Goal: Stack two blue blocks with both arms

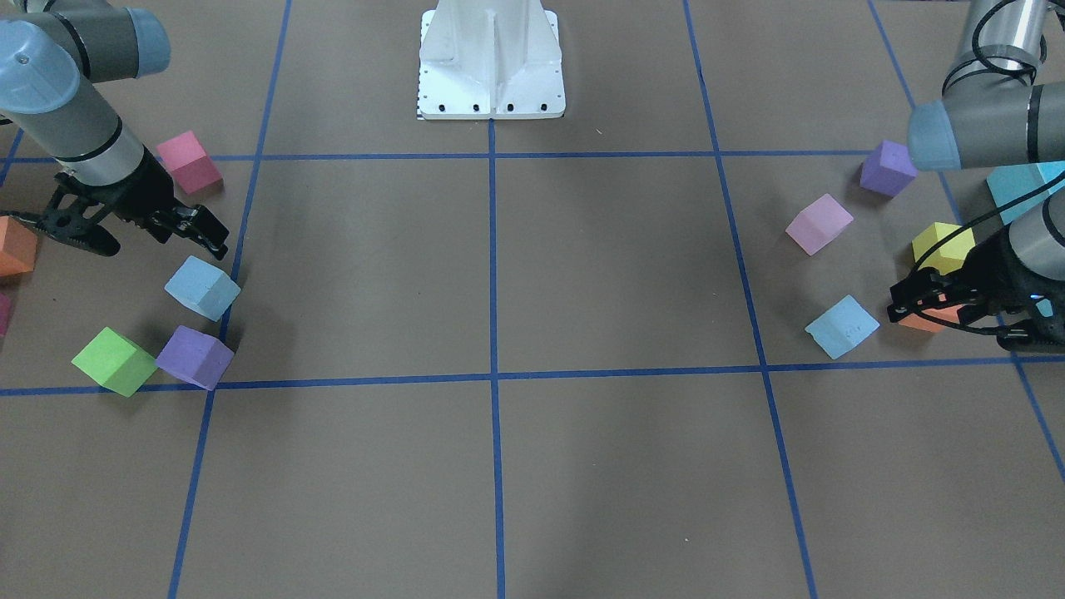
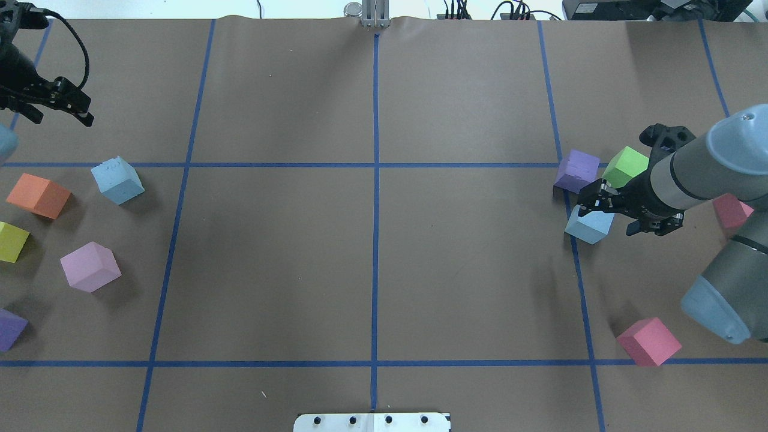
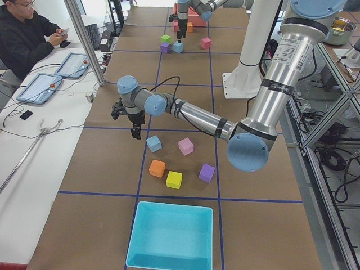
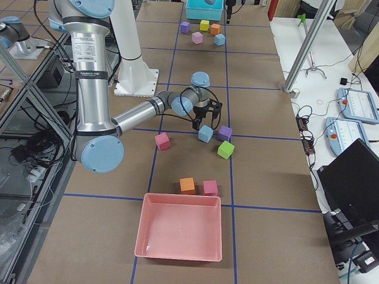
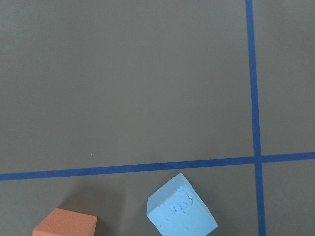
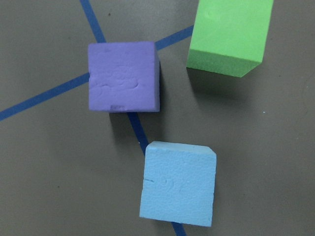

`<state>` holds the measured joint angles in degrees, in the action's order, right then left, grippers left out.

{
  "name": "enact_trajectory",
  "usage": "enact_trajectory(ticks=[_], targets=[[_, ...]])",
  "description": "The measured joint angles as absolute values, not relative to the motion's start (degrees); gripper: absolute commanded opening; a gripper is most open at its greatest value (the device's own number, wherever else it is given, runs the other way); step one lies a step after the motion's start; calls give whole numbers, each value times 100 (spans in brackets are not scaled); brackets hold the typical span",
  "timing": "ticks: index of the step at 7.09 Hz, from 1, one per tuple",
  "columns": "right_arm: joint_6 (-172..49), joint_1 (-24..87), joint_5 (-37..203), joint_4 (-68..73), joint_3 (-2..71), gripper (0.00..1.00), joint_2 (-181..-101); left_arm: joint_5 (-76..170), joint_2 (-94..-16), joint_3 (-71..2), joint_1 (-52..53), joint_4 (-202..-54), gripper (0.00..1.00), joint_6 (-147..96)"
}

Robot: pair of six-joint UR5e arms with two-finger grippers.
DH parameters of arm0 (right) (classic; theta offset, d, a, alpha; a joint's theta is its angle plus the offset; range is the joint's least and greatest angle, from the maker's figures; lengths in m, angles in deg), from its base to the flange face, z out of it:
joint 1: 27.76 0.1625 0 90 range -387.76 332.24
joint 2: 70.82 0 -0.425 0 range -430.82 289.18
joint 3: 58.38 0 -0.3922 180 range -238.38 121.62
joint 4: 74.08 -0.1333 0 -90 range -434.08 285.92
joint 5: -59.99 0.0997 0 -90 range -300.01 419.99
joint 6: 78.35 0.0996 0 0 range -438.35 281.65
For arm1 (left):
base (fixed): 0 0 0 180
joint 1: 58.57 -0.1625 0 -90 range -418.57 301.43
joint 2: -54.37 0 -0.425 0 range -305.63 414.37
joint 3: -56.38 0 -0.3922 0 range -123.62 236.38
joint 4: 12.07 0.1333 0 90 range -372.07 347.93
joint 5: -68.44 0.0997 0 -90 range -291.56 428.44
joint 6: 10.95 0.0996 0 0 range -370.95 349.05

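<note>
One pale blue block (image 2: 117,179) lies on the table's left side and shows in the left wrist view (image 5: 181,206). My left gripper (image 2: 62,119) is open and empty, farther out on the table than this block and apart from it. The other blue block (image 2: 589,225) lies on a blue tape line on the right side and shows in the right wrist view (image 6: 178,183). My right gripper (image 2: 612,215) is open and hovers just above it, jaws wide in the front view (image 1: 164,248). No fingers show in either wrist view.
Orange (image 2: 38,195), yellow (image 2: 12,241), pink (image 2: 90,266) and purple (image 2: 11,328) cubes lie near the left block. Purple (image 2: 577,170) and green (image 2: 625,167) cubes crowd the right block, with a pink cube (image 2: 649,341) nearer. A teal bin (image 3: 171,236) and a pink bin (image 4: 180,228) stand at the table ends.
</note>
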<state>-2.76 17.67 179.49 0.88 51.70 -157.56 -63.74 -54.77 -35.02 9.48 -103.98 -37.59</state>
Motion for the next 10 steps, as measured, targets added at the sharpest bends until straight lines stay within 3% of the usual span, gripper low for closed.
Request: enact_trajectory(ticks=[10], targets=[[-1392,2143,18098,1241,4664,96,-14974,-6366,-5497,-3477,942,-10402,99,-3747]])
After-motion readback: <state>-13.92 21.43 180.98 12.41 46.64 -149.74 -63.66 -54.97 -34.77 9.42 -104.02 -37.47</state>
